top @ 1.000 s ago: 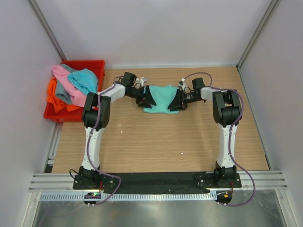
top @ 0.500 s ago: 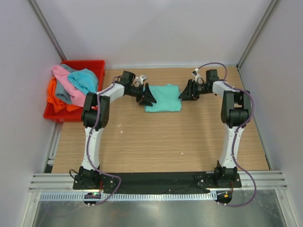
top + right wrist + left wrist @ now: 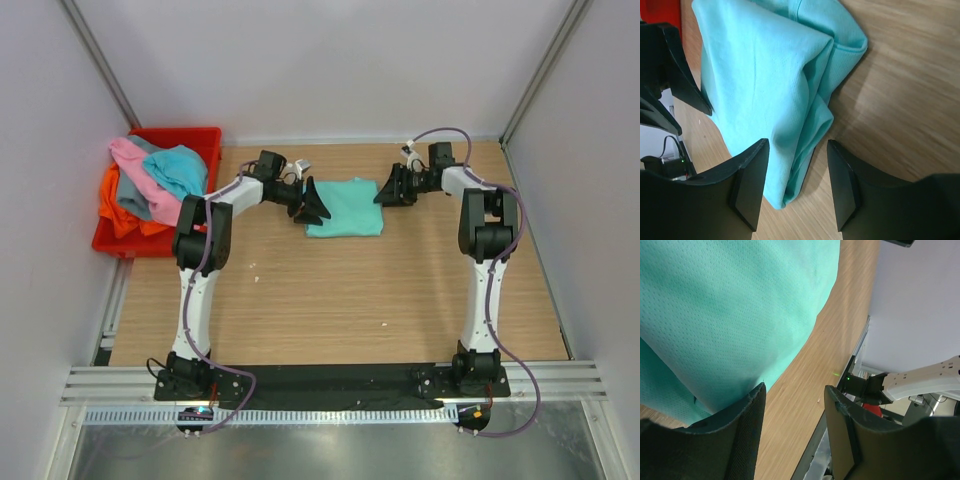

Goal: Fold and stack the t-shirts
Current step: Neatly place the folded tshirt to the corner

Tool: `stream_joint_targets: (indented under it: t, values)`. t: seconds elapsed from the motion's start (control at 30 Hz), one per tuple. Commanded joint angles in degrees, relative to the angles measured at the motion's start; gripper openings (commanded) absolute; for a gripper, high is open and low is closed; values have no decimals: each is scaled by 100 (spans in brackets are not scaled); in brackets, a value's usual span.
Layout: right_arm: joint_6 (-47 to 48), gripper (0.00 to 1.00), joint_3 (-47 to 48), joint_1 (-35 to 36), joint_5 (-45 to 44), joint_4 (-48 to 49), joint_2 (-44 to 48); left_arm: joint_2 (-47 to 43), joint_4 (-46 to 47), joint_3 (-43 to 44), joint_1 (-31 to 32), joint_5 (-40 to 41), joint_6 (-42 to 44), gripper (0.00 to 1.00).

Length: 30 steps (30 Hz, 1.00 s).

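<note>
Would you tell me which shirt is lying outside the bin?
The mint green shirt, folded on the table; the other shirts fill the red bin.

Robot lab test cell. White panels (image 3: 330, 60) in aluminium framing (image 3: 100, 385) enclose a wood tabletop (image 3: 330, 300). Left arm (image 3: 197, 290), right arm (image 3: 480, 300) bolted on.
</note>
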<state>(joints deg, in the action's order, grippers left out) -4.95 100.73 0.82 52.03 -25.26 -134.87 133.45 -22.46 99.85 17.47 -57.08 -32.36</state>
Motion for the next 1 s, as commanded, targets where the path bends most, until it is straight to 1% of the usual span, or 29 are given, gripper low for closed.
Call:
stream_joint_targets:
  t: [0.0,0.2,0.57,0.83,0.97]
  values:
    - [-120,57,298,15,-176,213,-303,-56,119,52,-42,-207,45,51]
    - [-419,57,439,32,26,337,-619,-21,119,69,-42,-207,54,51]
    - [-560,56,395,85,308,363,-804,76,119,105,-34,-216,37,51]
    - [-498,53,404,234,211,267,-892,94,110,140,-34,-216,37,51]
    - [-130,52,448,419,-26,-101,-892,129,93,166,-34,-225,37,51]
